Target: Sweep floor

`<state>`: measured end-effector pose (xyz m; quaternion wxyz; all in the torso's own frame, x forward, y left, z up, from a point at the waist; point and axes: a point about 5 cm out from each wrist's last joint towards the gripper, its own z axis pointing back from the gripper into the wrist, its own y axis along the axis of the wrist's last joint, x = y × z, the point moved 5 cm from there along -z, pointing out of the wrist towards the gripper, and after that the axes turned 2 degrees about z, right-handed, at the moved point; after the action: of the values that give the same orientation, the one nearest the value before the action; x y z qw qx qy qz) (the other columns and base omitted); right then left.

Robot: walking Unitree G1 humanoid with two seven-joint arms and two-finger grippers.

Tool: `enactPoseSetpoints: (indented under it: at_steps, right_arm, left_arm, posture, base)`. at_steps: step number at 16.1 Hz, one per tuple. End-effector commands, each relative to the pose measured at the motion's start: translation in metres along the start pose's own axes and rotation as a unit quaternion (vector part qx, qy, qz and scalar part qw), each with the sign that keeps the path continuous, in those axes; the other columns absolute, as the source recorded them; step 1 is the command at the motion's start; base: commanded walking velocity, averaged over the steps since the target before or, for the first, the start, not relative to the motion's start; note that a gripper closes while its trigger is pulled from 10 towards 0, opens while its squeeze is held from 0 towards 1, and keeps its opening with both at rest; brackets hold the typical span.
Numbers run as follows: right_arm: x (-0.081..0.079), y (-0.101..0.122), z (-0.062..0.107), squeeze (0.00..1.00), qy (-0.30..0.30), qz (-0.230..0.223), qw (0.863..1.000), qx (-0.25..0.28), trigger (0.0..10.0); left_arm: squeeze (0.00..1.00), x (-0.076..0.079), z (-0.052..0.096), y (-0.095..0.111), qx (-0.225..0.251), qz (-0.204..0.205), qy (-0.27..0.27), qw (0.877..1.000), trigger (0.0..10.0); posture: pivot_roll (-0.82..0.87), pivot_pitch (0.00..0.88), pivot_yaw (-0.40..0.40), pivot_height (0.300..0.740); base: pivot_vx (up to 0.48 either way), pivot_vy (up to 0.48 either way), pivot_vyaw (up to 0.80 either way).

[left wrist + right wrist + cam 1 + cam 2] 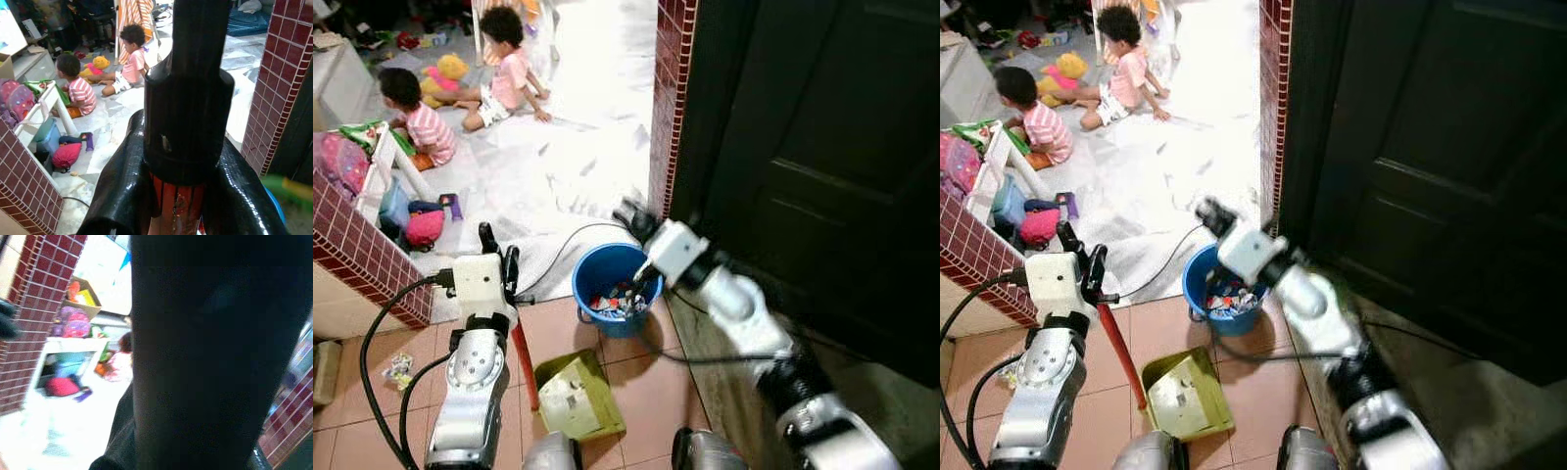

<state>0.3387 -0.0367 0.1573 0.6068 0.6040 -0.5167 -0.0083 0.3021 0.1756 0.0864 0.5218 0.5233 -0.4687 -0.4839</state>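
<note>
my left gripper point(499, 257) pinches the red handle point(524, 360) of the dustpan point(576, 397), which sits on the tiles beside the bucket point(612, 287). right gripper point(632, 217) above the bucket, i cannot tell its fingers. a swing may tip the bucket.

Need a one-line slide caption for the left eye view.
Left gripper holds the red dustpan handle upright; right gripper reaches over the blue bucket.

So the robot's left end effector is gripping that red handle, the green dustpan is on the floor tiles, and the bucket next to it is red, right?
Nearly. The bucket is blue, not red, as the left eye view shows. The rest holds: the left end effector grips the red handle, and the green dustpan sits on the floor tiles.
</note>
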Motion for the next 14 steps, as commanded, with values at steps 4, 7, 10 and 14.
enactPoseSetpoints:
  at_steps: [4,7,10,14]
  right_arm:
    - [0.021,-0.014,0.01,0.0,-0.016,0.038,0.999,-0.022,10.0]
    - [0.018,-0.037,0.026,0.0,-0.023,0.037,0.997,-0.067,10.0]
    - [0.012,-0.055,0.039,0.0,-0.027,0.031,0.994,-0.103,10.0]
    - [0.003,-0.064,0.039,0.0,-0.054,-0.029,0.991,-0.122,10.0]
  left_arm:
    - [0.0,-0.005,0.004,0.01,0.01,-0.008,0.003,1.0,10.0]
    - [0.0,-0.009,0.005,0.013,0.01,-0.013,0.001,1.0,10.0]
    - [0.0,-0.02,0.012,0.015,0.005,-0.027,0.006,1.0,10.0]
    - [0.0,-0.014,0.012,0.015,0.001,-0.026,-0.004,1.0,10.0]
  posture:
    - [0.11,0.145,0.076,0.74]
    - [0.14,0.161,0.085,0.74]
    - [0.17,0.176,0.103,0.74]
    - [0.17,0.16,0.114,0.74]
  base:
    - [0.0,0.0,0.0]
    - [0.0,0.0,0.0]
    - [0.0,0.0,0.0]
    - [0.0,0.0,0.0]
